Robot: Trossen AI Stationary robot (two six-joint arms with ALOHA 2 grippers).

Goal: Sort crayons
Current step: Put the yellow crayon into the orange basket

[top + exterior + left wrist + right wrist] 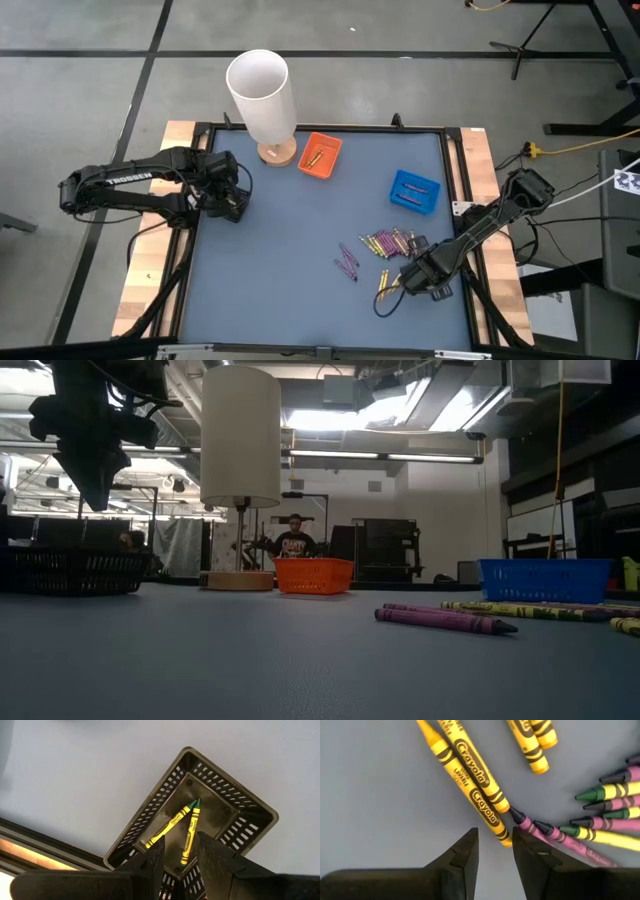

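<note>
Crayons (388,242) lie clustered near the table's (280,270) right edge, its centre unoccupied. Right claw (495,851), parted and empty, hovers over them. Left claw (179,857), parted and empty, hangs above the black tray (250,807).

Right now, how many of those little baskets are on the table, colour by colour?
Orange basket: 1
Blue basket: 1
Black basket: 1
Total: 3
</note>
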